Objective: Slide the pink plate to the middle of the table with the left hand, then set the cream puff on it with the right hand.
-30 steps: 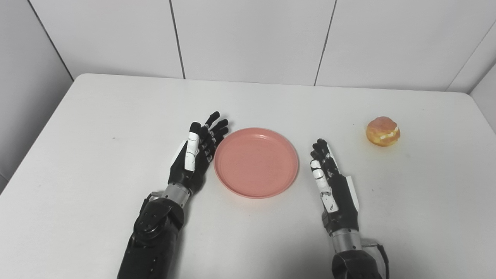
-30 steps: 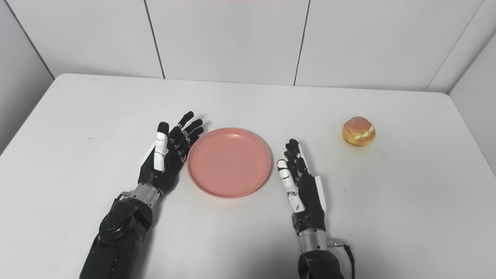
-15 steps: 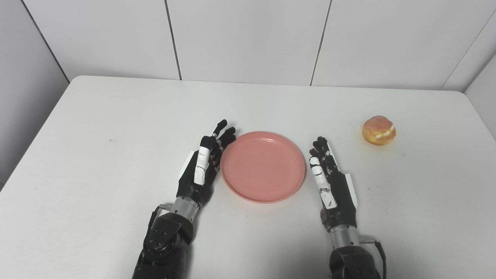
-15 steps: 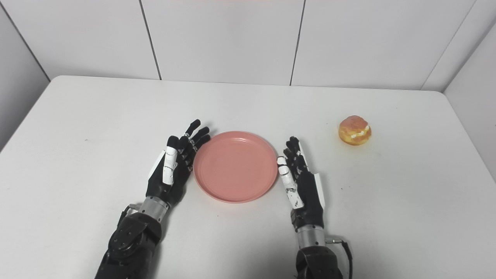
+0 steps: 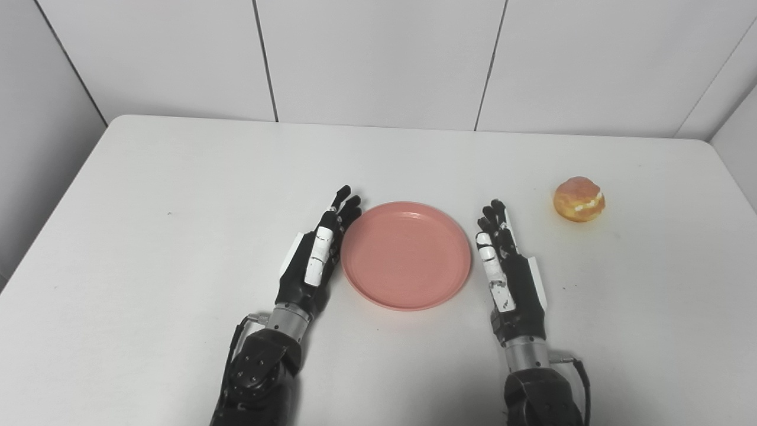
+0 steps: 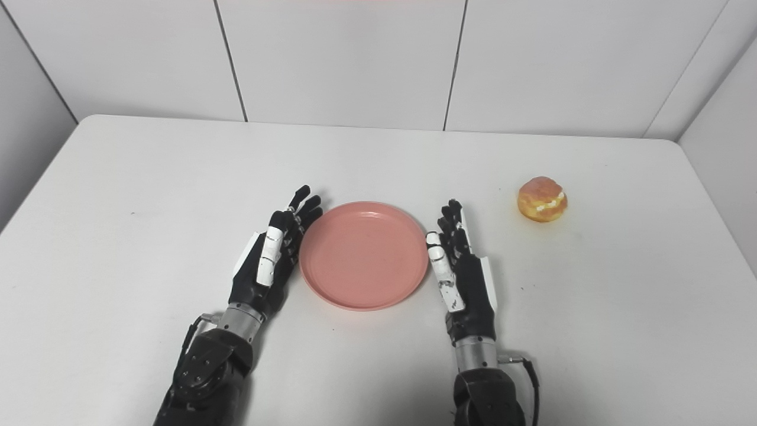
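Pink plate (image 5: 406, 255) lies about mid-table, the left hand (image 5: 316, 257) flat and empty against its left rim, so the slide looks nearly done; next, the empty, straight-fingered right hand (image 5: 508, 266) beside its right rim must reach the cream puff (image 5: 579, 199) farther right.

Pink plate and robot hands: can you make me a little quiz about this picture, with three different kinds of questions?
1. True or false: the cream puff already sits on the pink plate.
2. Which hand is nearer the cream puff? A) left hand B) right hand
3. Fill in: both hands are ____, holding nothing.

Key: 1 false, it lies on the table beyond the right hand. 2 B. 3 open.
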